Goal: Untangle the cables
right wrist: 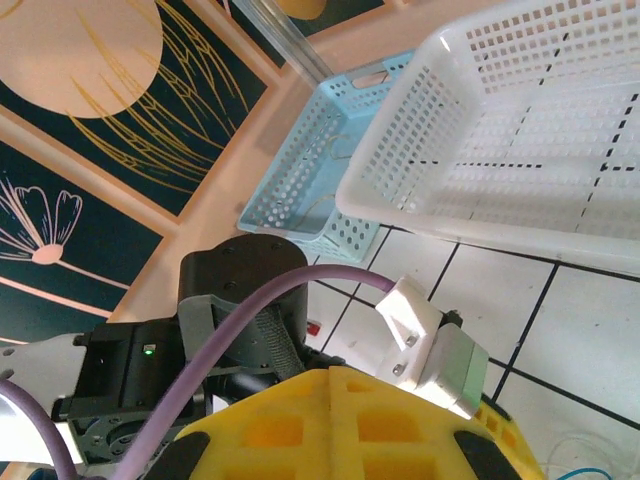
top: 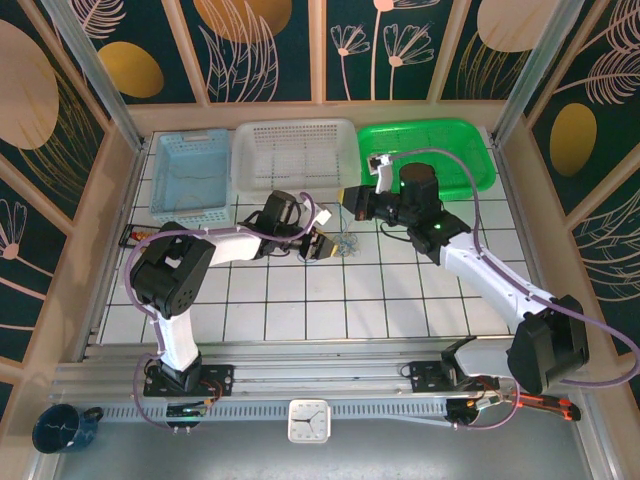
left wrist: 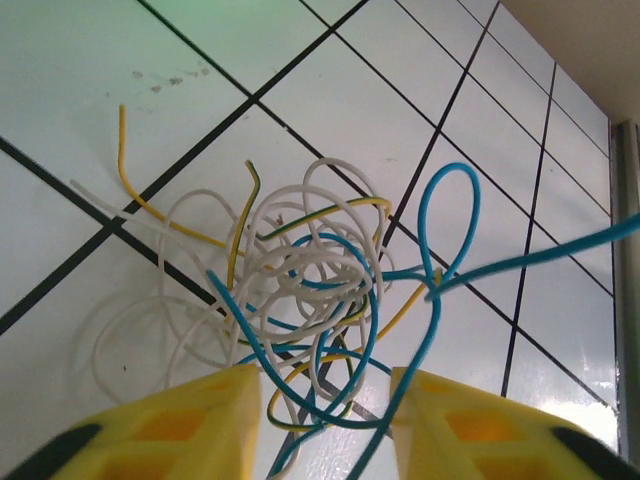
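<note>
Cables (left wrist: pixel 310 285) — one loose knot of very thin wires, whitish-grey, blue and yellow. In the left wrist view the whitish-grey strands made most of the coils in the middle. A blue wire formed a tall loop on the right and ran off toward the right edge. One yellow end stuck up at upper left. The knot lay on the white tiled table (left wrist: pixel 420 60), across a dark grout line.

Left gripper (left wrist: pixel 325 430): its yellow fingers (left wrist: pixel 170 430) stood moderately apart at the near edge of the knot. Blue and yellow loops passed through the gap, and neither pad was seen pressing them.

From the top camera the bundle was a small tangle just right of the left gripper, mid-table, in front of the white basket (top: pixel 295 150). The colours were hard to separate there. That view placed the right gripper (top: pixel 353 200) beyond the bundle, near the green basket (top: pixel 470 160), with a blue wire running up from the bundle to its fingertips.

Right wrist view — the right arm's yellow pads (right wrist: pixel 400 430) were pressed together, with nothing visible between them. It looked past the left arm's black wrist (right wrist: pixel 230 330) toward the blue basket (right wrist: pixel 320 170) and the white basket.
</note>
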### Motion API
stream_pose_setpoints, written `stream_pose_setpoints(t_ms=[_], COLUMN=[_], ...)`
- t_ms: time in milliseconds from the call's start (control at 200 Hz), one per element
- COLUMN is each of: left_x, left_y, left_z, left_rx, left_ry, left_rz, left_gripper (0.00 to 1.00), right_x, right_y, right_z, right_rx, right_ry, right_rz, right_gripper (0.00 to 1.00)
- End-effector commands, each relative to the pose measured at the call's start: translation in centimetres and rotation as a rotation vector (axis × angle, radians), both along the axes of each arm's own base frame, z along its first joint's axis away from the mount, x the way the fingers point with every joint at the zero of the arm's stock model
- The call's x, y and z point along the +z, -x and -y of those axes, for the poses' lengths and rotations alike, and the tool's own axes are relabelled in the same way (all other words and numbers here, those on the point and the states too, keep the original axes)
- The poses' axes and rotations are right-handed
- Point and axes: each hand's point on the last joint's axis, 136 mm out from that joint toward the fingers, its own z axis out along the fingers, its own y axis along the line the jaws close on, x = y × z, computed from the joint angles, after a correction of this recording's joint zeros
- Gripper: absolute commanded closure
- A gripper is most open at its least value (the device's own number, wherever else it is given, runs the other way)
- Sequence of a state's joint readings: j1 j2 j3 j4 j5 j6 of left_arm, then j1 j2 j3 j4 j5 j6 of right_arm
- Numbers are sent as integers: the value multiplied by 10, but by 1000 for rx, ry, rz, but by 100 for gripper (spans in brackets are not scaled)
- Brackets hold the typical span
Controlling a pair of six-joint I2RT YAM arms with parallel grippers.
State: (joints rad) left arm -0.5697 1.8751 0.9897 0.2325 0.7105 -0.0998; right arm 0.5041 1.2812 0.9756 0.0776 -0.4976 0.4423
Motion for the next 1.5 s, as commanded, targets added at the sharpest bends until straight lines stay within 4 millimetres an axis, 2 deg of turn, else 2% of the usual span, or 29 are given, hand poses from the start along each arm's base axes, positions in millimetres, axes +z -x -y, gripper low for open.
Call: stream_pose_setpoints(t_ms=[0,40,55,105,255,395,580,666,736,811,901,996,1076,1136,1296,1386,1406,1496], left_x=[-7,-7,-14,-17,-24,-27,-30,-32,-32,-31,-28,-21,-15,-9,14,26,39,55], left_y=[5,4,9,9,10,11,12,12,12,12,10,8,7,6,6,5,5,6], left_z=[2,3,-1,-3,-9,-15,-19,-20,-21,-20,-19,-18,-18,-18,-19,-17,-17,-15], left_rx=[-18,-14,-9,3,36,63,83,90,94,97,99,108,118,122,130,132,131,125], left_ry=[8,9,-4,-11,-35,-50,-58,-62,-62,-58,-45,-31,-23,-14,22,47,67,105], left_rz=[-12,-12,-32,-36,-39,-34,-33,-35,-35,-34,-33,-20,-6,9,46,62,86,108], left_gripper=[72,75,77,83,100,100,100,100,100,100,99,75,60,52,43,40,39,36], right_x=[31,32,33,36,56,79,97,100,102,101,99,97,96,95,96,98,98,104], right_y=[-6,-8,-9,-14,-31,-41,-46,-44,-41,-40,-36,-29,-23,-18,-11,-10,-11,-10], right_z=[7,10,12,20,63,112,173,195,203,195,173,146,121,104,76,69,68,63], right_rx=[-30,-46,-55,-98,-245,-390,-573,-630,-647,-594,-469,-365,-292,-247,-176,-162,-160,-149], right_ry=[-26,-28,-29,-38,-102,-160,-220,-250,-271,-273,-289,-265,-230,-203,-176,-173,-171,-175], right_rz=[86,88,90,96,125,165,195,197,203,196,189,190,198,200,195,197,196,205], right_gripper=[100,100,100,100,100,100,100,100,100,100,100,100,100,100,100,100,100,100])
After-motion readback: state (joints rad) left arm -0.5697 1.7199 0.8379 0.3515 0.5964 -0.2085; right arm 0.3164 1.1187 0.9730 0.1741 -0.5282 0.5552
